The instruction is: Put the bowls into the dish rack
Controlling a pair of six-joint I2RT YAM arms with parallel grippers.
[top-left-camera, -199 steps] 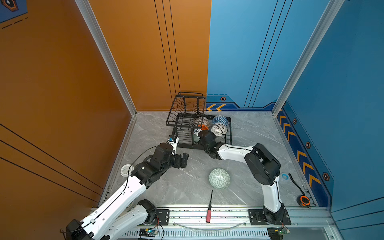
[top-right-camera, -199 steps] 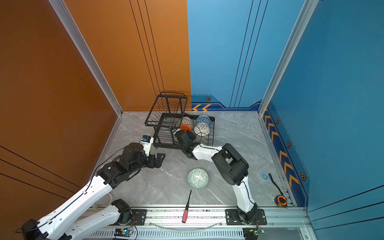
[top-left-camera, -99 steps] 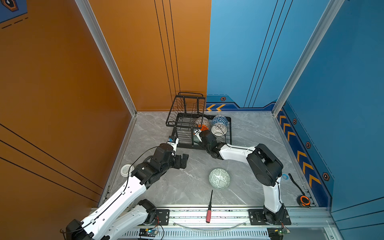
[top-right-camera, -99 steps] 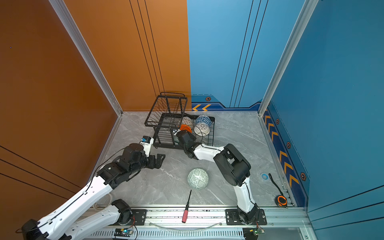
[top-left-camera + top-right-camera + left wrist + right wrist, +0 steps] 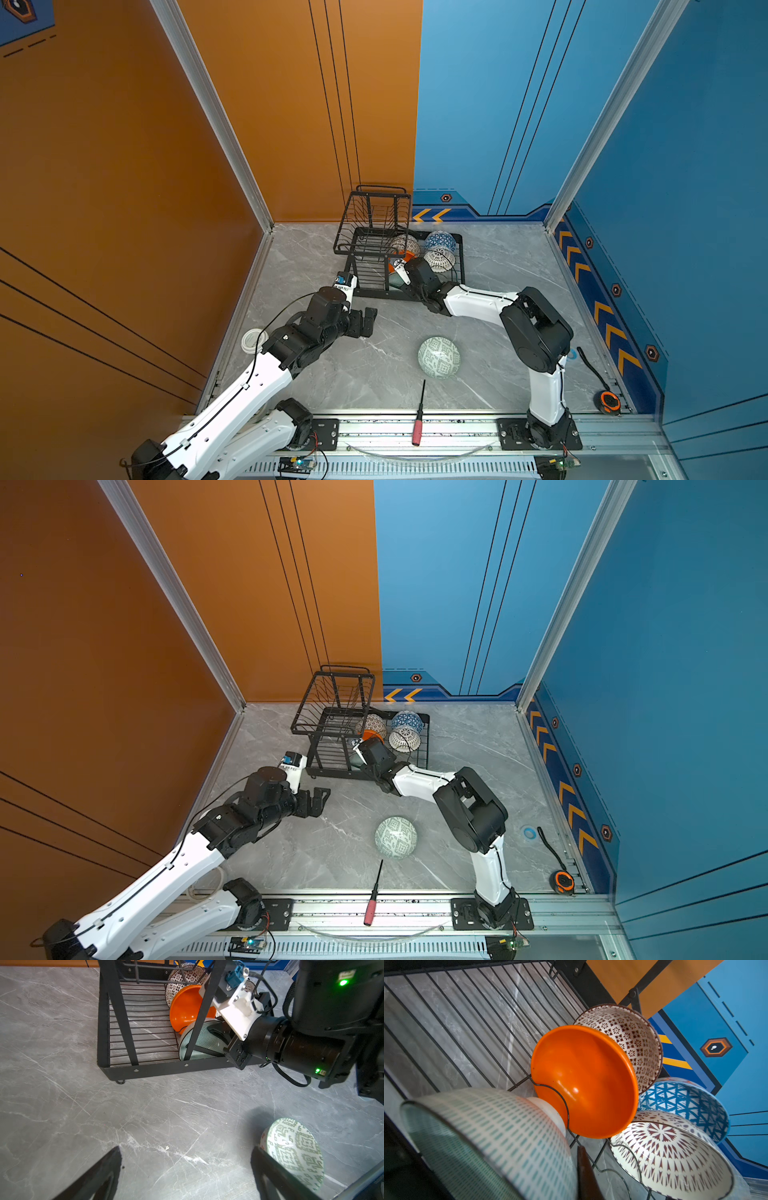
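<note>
**Bowls: six counted, five in the rack and one out.**

- Black wire dish rack (image 5: 370,293): one. Your right tool (image 5: 212,1041) reaches into its low tray.
- Pale mint green round bowl with a dashed outer wall (image 5: 500,1126): one. It stands on edge in the low tray. The right tool is clenched on its rim, with one finger inside the bowl.
- Plain orange round bowl (image 5: 583,1080): one. It stands on edge straight ahead of the right tool, just past the mint bowl's foot.
- Cream round bowl with brown dotted flowers (image 5: 633,1039): one. It is behind the orange bowl, farther from the right tool.
- Blue-white triangle-patterned round bowl (image 5: 685,1101): one. It is ahead of the right tool, just beside the orange bowl.
- White lattice-patterned round bowl (image 5: 664,1147): one. It is between the blue-white bowl and the right tool.
- Grey-green geometric-patterned round bowl (image 5: 439,357): one. It lies on the grey marbled table (image 5: 365,382), some way to the right of your left tool (image 5: 186,1151).

**Tools: two.** The left tool is released, with its jaws spread wide over bare table and nothing between them.

**Loose items:**

- Red-handled screwdriver (image 5: 417,428): one.
- Orange-and-black tape measure (image 5: 609,402): one.

Both lie well apart from either tool.
</note>
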